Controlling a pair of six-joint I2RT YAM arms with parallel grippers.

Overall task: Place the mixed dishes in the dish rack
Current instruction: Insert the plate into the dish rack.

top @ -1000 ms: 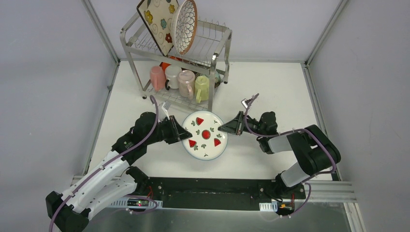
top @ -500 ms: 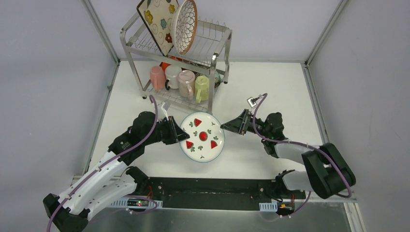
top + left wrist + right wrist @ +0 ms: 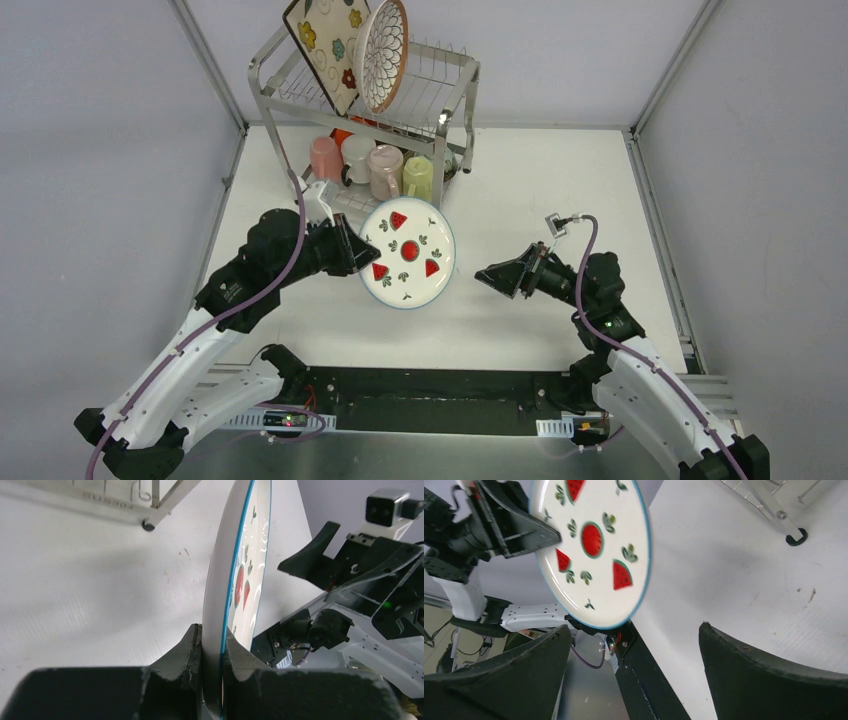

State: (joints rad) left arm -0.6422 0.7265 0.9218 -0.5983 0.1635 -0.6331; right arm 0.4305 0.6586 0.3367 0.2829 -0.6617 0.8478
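While we have it in hand, left gripper (image 3: 352, 252): clamped on the left rim of the white red-marked plate (image 3: 407, 252). Our left wrist view shows the rim edge-on, pinched between both pads (image 3: 192, 647).
Plate pose: off the table (image 3: 540, 190), tilted, painted face up toward the top camera. We count a red centre dot, red wedges and green sprigs, with a blue edge line.
Plate position: just in front of the dish rack (image 3: 290, 97). In the top view its far edge overlaps the rack's lower front and the yellow-green mug (image 3: 418, 177). We can't tell whether it touches either.
Right gripper (image 3: 488, 278): fingers spread wide, nothing between them. It sits right of the plate, apart from it, tips aimed at it. Our right wrist view frames the plate face between the two fingers.
Rack top tier: square floral cream plate (image 3: 325, 45) and brown-rimmed petal-pattern plate (image 3: 383, 55) stand on edge, side by side, leaning.
Rack lower tier: four mugs in a row, left to right: pink mug (image 3: 325, 158), white mug (image 3: 357, 155), a second pinkish mug (image 3: 384, 168), then the yellow-green one.
Behind mugs: a bit of orange bowl (image 3: 342, 135) shows; we can't make out the rest.
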